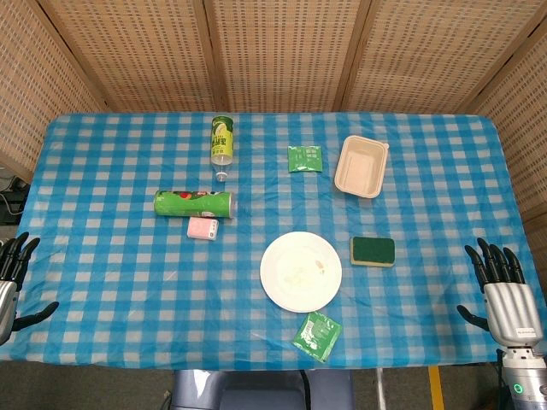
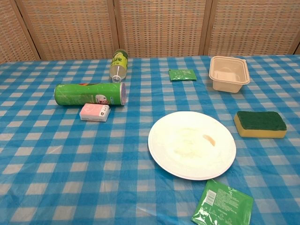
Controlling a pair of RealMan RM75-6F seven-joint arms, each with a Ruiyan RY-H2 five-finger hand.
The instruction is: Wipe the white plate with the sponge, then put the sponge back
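A white plate with faint smears lies on the blue checked table near the front. Just to its right sits the sponge, green on top and yellow below, touching nothing. My left hand hovers over the table's left edge, fingers spread and holding nothing. At the right edge my right hand is likewise spread and bare, well right of the sponge. Neither hand appears in the chest view.
A green chip can lies on its side with a pink packet by it. A bottle lies farther back. A beige tray and a green sachet sit behind the plate; another sachet lies at the front edge.
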